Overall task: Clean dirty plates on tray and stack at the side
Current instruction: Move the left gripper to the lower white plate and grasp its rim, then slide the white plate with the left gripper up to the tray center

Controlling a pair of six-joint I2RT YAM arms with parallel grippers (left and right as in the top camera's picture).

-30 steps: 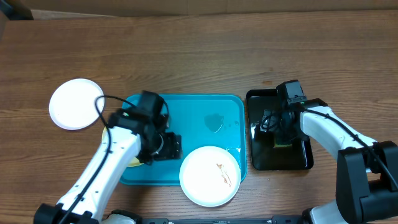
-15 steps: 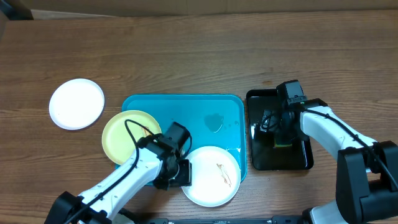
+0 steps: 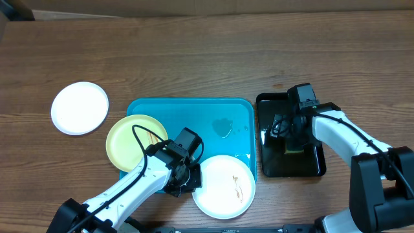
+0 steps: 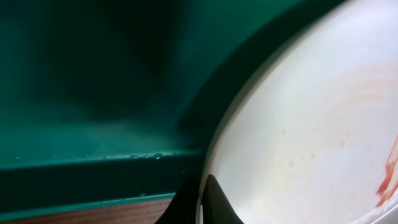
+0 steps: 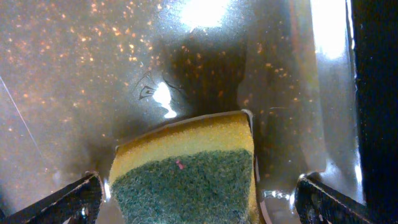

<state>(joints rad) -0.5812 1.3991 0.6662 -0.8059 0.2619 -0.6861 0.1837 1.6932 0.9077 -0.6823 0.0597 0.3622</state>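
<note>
A white plate [image 3: 224,186] with brown-orange smears lies at the front right corner of the turquoise tray [image 3: 194,113], overhanging its front rim. My left gripper [image 3: 189,182] is shut on that plate's left rim; in the left wrist view the two dark fingertips [image 4: 214,200] pinch the plate edge [image 4: 298,137]. A pale yellow-green plate [image 3: 132,141] rests on the tray's left edge. Another white plate [image 3: 79,107] lies on the table to the left. My right gripper [image 3: 291,141] stands open, its fingers on either side of a sponge [image 5: 186,171].
A glossy black tray [image 3: 272,165] sits right of the turquoise tray and holds the yellow-and-green sponge. A small wet patch [image 3: 223,126] shows on the turquoise tray's floor. Bare wooden table [image 3: 207,58] stretches behind both trays.
My left arm swung from the yellow-green plate to the smeared white plate's left rim and shut on it; the plate shifted slightly right and forward. The right arm has not moved.
</note>
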